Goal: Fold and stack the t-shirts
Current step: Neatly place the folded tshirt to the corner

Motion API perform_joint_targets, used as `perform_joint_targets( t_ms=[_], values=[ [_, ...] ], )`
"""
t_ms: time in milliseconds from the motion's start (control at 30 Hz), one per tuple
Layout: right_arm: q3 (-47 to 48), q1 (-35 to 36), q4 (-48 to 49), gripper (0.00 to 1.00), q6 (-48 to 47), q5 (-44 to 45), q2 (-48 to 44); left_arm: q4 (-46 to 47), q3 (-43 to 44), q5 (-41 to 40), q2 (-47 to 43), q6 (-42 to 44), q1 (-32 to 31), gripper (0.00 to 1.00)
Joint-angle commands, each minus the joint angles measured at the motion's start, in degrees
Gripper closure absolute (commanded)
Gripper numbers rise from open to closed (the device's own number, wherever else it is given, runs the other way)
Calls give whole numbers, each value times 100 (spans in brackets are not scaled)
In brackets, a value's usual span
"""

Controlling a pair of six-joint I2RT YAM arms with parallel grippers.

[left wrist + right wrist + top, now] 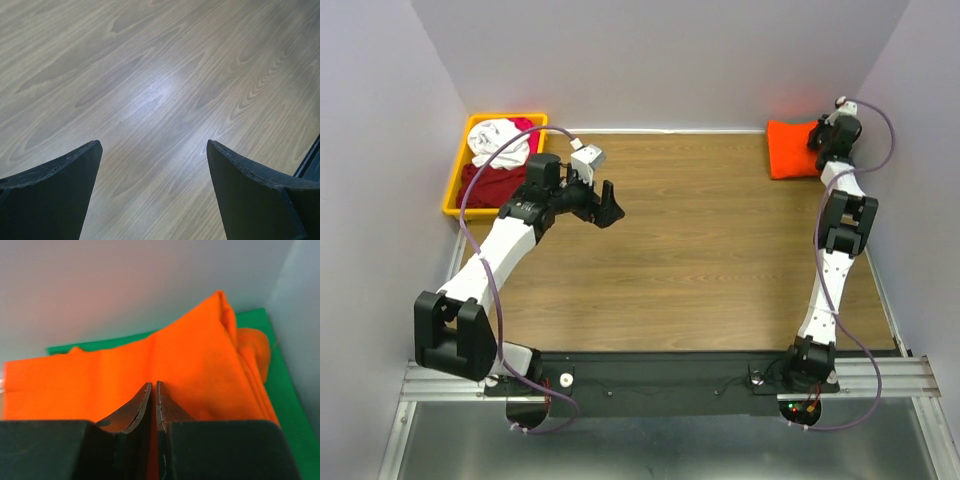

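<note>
The folded bright orange t-shirt (pixel 788 148) lies at the table's far right corner. In the right wrist view the orange t-shirt (pixel 200 350) rests on a dark green t-shirt (pixel 282 370) that shows along its edges. My right gripper (pixel 817 135) is at the orange shirt's right side. Its jaws (pixel 153 383) are pressed together on orange cloth, with a thin strip of it in the gap. My left gripper (pixel 605 205) is open and empty above bare wood left of centre (pixel 152 142). White (pixel 498 140), dark red (pixel 490 185) and magenta (pixel 525 124) t-shirts lie crumpled together.
A yellow plastic bin (pixel 453 195) at the far left holds the crumpled shirts. Grey walls close in the table at the back and both sides. The wooden tabletop (pixel 700 250) stretches between the two arms.
</note>
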Motion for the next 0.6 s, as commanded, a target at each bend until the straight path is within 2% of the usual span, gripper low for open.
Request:
perform_joint_targets(
  t_ms=[0, 167, 300, 467, 567],
  values=[
    [-268, -10, 2543, 88, -391, 853, -46, 10, 208, 66, 180, -71, 160, 2],
    [321, -10, 2623, 90, -769, 1652, 675, -122, 295, 119, 461, -97, 309, 2],
    [76, -19, 3035, 90, -937, 1856, 781, -219, 471, 180, 655, -18, 397, 2],
    [14, -63, 3071, 90, -901, 1952, 878, -271, 594, 268, 875, 8, 467, 2],
    [-82, -116, 3071, 86, -866, 1997, 878, -324, 603, 338, 866, 26, 511, 2]
  ],
)
